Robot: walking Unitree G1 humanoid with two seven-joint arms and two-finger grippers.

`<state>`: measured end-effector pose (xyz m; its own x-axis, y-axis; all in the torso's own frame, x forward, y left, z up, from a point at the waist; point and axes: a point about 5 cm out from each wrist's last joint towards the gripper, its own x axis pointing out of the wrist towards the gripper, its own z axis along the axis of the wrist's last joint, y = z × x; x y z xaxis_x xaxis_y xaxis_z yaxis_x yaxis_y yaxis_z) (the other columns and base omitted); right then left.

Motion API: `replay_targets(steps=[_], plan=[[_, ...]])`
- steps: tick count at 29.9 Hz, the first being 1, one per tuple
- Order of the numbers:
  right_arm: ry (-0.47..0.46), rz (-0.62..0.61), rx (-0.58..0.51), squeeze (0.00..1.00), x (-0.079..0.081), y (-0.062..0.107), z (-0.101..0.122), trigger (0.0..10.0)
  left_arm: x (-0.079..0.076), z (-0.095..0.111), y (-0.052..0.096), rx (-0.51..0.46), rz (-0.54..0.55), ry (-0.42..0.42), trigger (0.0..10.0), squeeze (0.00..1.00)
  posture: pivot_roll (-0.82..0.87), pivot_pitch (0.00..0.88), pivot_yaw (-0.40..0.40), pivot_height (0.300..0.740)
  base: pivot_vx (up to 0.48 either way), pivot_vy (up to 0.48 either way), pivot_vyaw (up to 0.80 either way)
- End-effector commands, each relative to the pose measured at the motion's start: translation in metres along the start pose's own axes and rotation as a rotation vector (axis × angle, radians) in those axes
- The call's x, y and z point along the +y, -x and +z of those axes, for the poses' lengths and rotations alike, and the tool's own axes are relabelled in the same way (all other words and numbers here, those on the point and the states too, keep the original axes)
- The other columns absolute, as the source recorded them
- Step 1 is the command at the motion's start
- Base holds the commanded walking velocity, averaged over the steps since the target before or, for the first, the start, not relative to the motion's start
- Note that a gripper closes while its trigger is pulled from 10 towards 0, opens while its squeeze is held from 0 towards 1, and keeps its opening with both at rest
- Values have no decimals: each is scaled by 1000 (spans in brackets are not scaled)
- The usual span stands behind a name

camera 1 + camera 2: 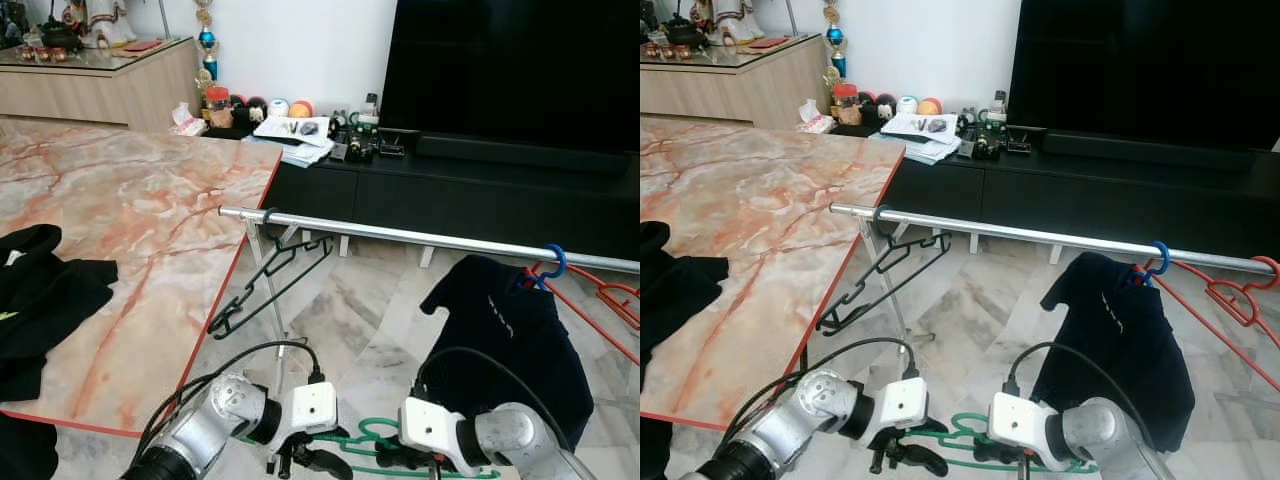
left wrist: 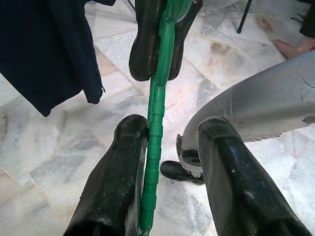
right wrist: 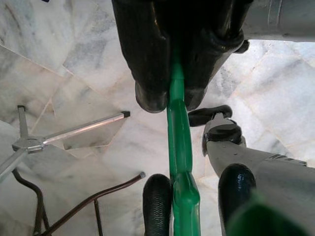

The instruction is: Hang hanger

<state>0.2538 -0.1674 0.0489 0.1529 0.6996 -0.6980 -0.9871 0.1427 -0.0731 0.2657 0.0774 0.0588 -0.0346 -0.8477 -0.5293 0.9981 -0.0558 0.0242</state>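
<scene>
trouble could come low and near if the right gripper (image 3: 170,101), clamped on the green hanger (image 2: 156,113), slackens while the left gripper (image 2: 170,157) gapes wide around it, well short of the rail (image 1: 420,236).

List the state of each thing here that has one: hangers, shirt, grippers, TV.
Green hanger: held low between both grippers, not yet on the rail.
Dark green hanger: hanging on rail.
Red hangers: hanging on rail.
Navy shirt: hung on blue hook.
Right gripper: shut on green hanger.
Left gripper: open.
TV: off.

Glossy green plastic hanger (image 2: 157,123), polished marble floor (image 2: 44,162)
</scene>
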Motion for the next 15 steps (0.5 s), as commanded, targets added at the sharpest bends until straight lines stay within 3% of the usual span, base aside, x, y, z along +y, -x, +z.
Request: replay_targets(steps=[1, 9, 15], plan=[[26, -3, -19, 0, -2, 4, 5, 10000, -1, 3, -1, 4, -20, -24, 10000, 0, 3, 0, -46, 740, 0, 0, 0], [44, 48, -58, 0, 3, 1, 12, 10000, -2, 16, -7, -116, -30, 30, 10000, 0, 4, 0, -47, 740, 0, 0, 0], [44, 52, -70, 0, 2, 1, 15, 10000, -6, 15, -4, -133, -57, 54, 10000, 0, 7, 0, -49, 740, 0, 0, 0]])
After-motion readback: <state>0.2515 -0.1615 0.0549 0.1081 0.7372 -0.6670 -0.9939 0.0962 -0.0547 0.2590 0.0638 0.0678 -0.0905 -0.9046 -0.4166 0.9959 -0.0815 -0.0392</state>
